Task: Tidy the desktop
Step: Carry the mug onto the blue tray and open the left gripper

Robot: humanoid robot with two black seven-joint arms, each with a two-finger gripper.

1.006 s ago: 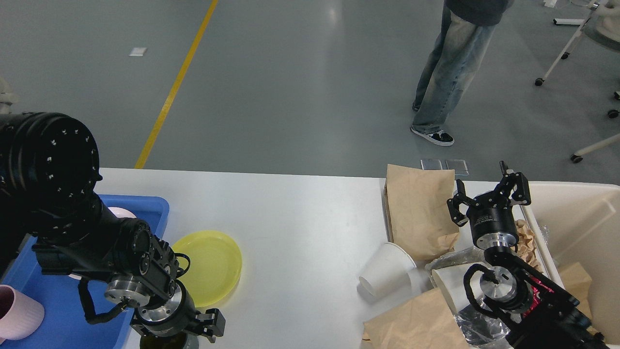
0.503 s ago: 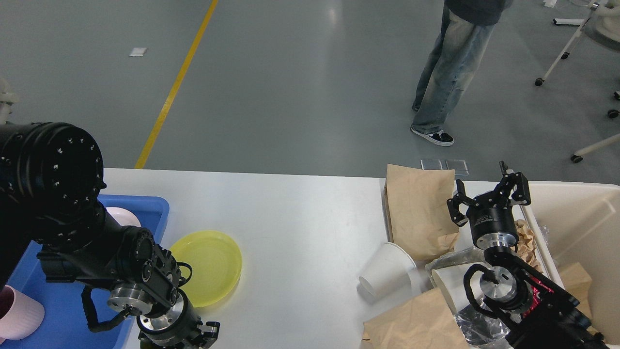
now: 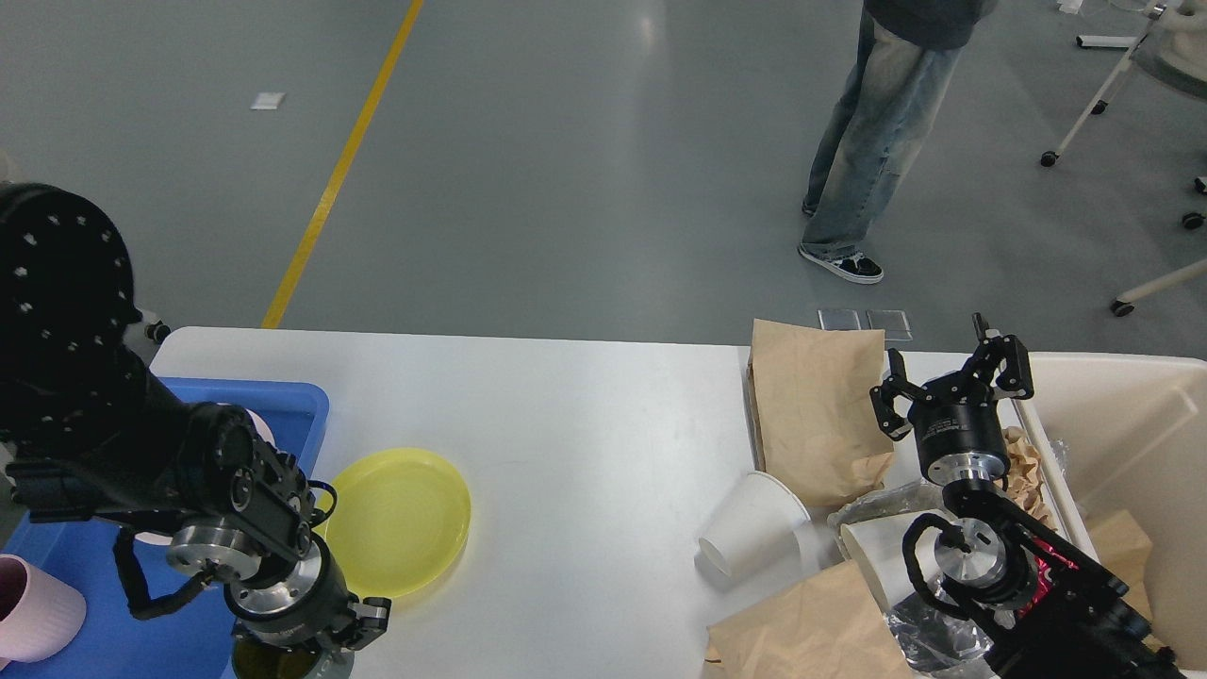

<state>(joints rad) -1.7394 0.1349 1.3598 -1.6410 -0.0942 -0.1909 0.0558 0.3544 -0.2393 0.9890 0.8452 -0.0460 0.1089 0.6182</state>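
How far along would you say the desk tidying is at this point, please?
Started: pink cups sit in the blue tray and scraps in the beige bin. The left gripper is over a dark item at the near edge. Yellow plate, white cup and brown bags remain on the desktop.

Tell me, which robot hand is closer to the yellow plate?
The left. The left gripper hangs low by the yellow plate, at its near-left edge. The right gripper is far off to the right, up over the brown paper bag.
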